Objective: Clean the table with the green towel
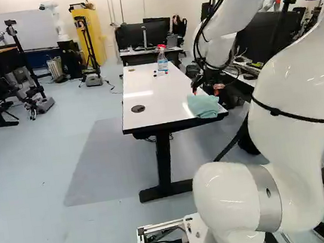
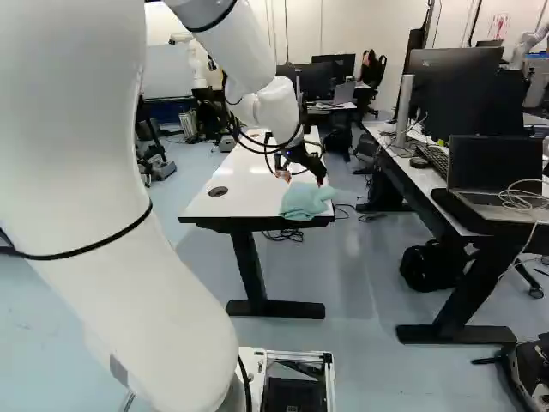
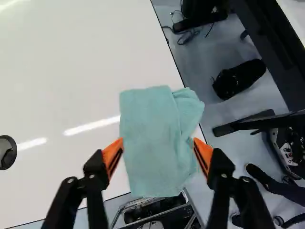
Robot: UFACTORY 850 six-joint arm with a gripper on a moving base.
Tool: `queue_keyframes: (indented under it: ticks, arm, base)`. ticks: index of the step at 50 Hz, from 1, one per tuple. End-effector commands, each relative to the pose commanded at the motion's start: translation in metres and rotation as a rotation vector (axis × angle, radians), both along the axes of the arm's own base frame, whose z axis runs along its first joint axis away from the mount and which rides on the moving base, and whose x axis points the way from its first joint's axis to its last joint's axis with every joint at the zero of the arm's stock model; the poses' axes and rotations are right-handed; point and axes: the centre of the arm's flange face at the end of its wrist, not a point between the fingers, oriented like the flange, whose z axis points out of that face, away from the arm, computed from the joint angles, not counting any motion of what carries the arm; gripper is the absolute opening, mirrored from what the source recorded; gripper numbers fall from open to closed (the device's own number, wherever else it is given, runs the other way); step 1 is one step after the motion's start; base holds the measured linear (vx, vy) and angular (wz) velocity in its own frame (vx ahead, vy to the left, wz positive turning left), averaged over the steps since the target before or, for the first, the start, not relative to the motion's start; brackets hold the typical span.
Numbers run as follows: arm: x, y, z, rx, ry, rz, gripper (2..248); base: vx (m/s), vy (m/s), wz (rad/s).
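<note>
At one corner of the table point(image 2: 249, 193) | green towel point(image 2: 304, 202) below gripper point(image 2: 301, 178), between fingertips | fingers spread open

Looked like a robotics lab. Had another robot point(image 1: 59, 22) near a whiteboard point(image 1: 24, 31), mast-like machines point(image 1: 45, 104) on low bases, and exposed electronics point(image 3: 287, 153) near the floor. Also held office gear: monitors point(image 2: 450, 94), a keyboard point(image 2: 431, 159) and a laptop point(image 2: 493, 163) with a loose cable point(image 2: 515, 196).

A pale green towel point(image 1: 204, 107) overhangs the near right corner of this white desk point(image 1: 160, 100); a red-capped bottle point(image 1: 162, 62) stands toward the far end, small things point(image 1: 158, 73) beside it.
</note>
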Motion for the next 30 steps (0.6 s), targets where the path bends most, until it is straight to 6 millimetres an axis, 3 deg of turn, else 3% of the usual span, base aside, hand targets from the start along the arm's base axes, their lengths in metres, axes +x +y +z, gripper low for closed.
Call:
queue_keyframes:
  ticks: [2,3,7,8,30]
  arm:
    - [0.0,0.0,0.0,0.0,0.0,0.0,190]
    - [0.0,0.0,0.0,0.0,0.0,0.0,226]
    - [0.0,0.0,0.0,0.0,0.0,0.0,226]
    - [0.0,0.0,0.0,0.0,0.0,0.0,247]
    - [-0.005,0.006,0.014,-0.009,-0.028,0.009,247]
  base:
    - [0.0,0.0,0.0]
    - [0.0,0.0,0.0]
    - [0.0,0.0,0.0]
    - [0.0,0.0,0.0]
    - [0.0,0.0,0.0]
